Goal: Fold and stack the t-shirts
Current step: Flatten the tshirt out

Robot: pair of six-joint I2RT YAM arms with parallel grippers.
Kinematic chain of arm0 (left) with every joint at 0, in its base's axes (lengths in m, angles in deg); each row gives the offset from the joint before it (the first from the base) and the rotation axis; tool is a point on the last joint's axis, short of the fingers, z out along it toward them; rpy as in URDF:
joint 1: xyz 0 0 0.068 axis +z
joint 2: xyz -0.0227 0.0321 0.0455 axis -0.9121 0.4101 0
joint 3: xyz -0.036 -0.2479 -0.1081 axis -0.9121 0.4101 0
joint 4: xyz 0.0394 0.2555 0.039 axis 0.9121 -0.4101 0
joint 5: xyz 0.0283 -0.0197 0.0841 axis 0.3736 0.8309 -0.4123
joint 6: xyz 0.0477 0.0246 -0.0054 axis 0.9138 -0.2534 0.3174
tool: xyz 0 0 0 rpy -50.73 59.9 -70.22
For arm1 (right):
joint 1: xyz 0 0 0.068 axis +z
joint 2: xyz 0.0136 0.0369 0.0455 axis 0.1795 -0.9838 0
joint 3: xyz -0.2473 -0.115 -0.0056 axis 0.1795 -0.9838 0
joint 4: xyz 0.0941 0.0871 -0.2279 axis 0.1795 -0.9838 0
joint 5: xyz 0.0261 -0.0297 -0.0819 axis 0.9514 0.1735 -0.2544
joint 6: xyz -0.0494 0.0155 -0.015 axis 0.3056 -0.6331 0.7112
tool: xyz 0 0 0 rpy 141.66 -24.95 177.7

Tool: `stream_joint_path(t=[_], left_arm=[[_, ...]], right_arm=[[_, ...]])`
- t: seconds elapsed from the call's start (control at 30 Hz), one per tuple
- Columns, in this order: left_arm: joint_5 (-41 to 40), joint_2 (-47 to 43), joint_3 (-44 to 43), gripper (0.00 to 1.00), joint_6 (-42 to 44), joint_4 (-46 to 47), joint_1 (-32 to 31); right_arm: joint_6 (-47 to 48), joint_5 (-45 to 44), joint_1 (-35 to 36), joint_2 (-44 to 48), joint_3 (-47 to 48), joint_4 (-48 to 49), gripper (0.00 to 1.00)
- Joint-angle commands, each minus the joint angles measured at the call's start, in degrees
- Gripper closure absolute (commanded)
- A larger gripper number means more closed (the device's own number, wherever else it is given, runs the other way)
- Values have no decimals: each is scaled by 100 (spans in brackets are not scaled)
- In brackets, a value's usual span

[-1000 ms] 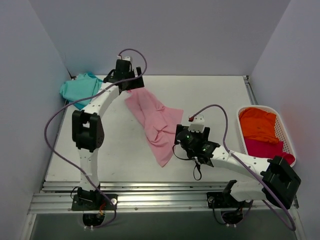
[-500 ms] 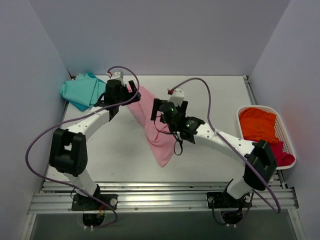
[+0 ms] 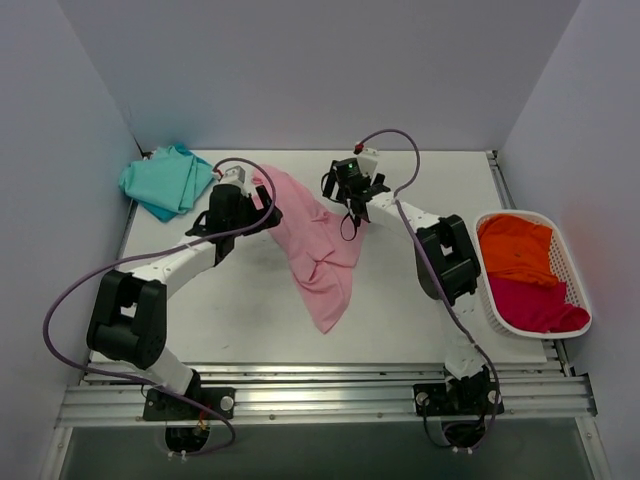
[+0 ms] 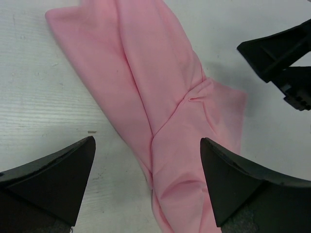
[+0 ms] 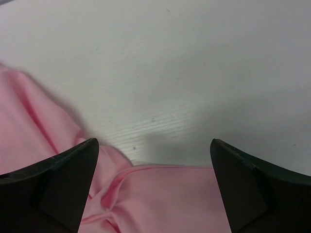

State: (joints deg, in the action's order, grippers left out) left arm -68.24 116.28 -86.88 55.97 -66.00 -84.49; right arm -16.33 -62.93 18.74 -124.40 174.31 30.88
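We see the light pink short-sleeved cotton t-shirt [image 3: 315,250] lying rumpled and partly gathered on the white bench [image 3: 420,290]. Its long axis runs on a diagonal from the far left down to a narrow tip near the middle of the bench, toward the arm bases. The left tool [image 3: 250,210] sits at the shirt's far-left edge. In its wrist view the left tool [image 4: 146,143] has its two black fingers spread wide apart and holds nothing. The pink cloth [image 4: 165,87] stretches away from between them across the pale bench [image 4: 43,111], with a pinched crease near the middle. The right tool [image 3: 350,195] is at the shirt's far-right edge, across the cloth from the left one. In its own wrist view the right tool [image 5: 154,141] is likewise spread and pinches nothing. Folds of pink cloth [image 5: 160,194] lie low in that view between the fingers, and bare bench [image 5: 170,73] lies beyond them. Neither tool touches the cloth. A crumpled teal t-shirt [image 3: 160,182] lies at the far-left corner, well apart from the pink one. At the right edge, a white slotted plastic basket [image 3: 515,214] holds an orange t-shirt [image 3: 515,250] and a magenta t-shirt [image 3: 535,300].
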Motion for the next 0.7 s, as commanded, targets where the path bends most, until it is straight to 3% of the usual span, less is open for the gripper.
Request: stream_joint_path(t=[0.0, 0.23, 0.67], left_arm=[[-22, -265, 115, 2, -18, 463, -11], [65, -177, 124, 2, -18, 559, -28], [101, 140, 45, 1, -18, 630, -29]], right_arm=[[-308, 295, 150, -153, 328, 14, 6], [-510, 524, 291, -646, 469, 111, 7], [-642, 410, 414, -611, 82, 146, 11]])
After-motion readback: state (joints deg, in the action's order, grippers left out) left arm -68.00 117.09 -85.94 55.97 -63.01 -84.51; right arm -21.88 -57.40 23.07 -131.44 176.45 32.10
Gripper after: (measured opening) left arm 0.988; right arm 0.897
